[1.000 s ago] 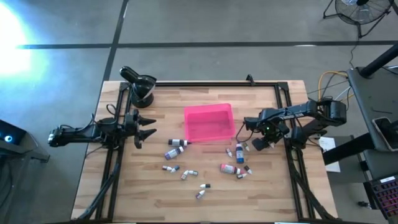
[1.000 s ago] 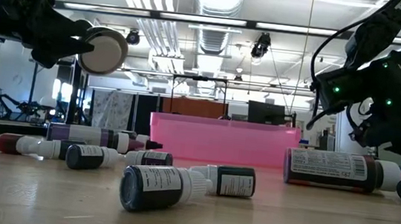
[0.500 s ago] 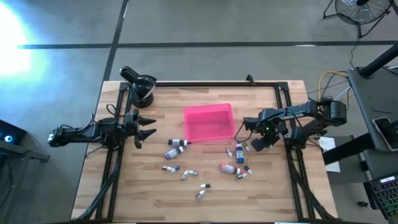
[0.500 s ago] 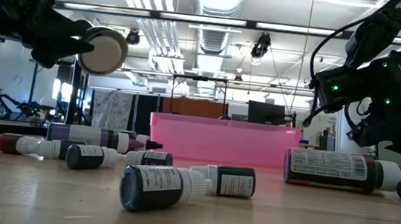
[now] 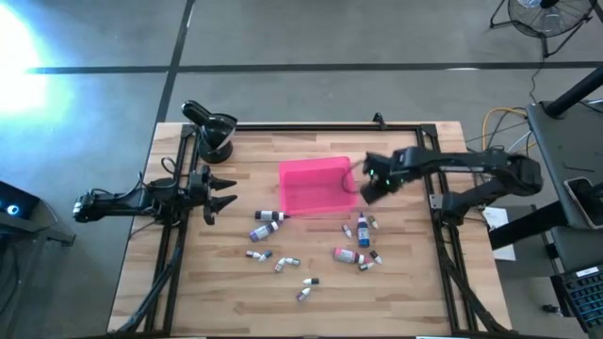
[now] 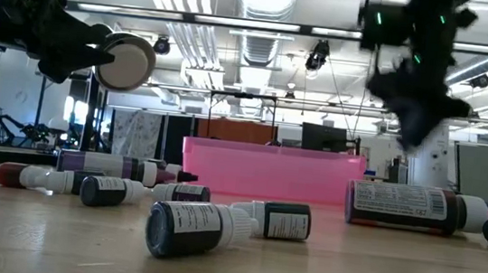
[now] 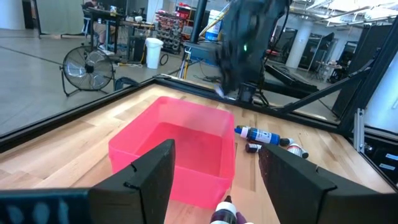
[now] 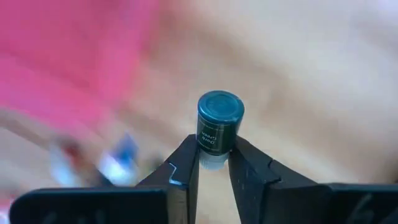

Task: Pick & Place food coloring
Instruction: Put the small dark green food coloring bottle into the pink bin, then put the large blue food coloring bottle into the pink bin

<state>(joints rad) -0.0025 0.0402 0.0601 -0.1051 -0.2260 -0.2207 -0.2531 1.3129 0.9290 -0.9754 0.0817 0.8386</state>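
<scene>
Pink tray [image 5: 316, 185] right rim | right tool [image 5: 369, 190] grips dark-green bottle [image 8: 219, 123]

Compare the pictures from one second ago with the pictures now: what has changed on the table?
The right gripper has shut on a small dark green food coloring bottle and has lifted away from the loose bottles toward the near edge of the pink tray. The left gripper stayed open and waiting at the table's left side; the other bottles did not move.
</scene>
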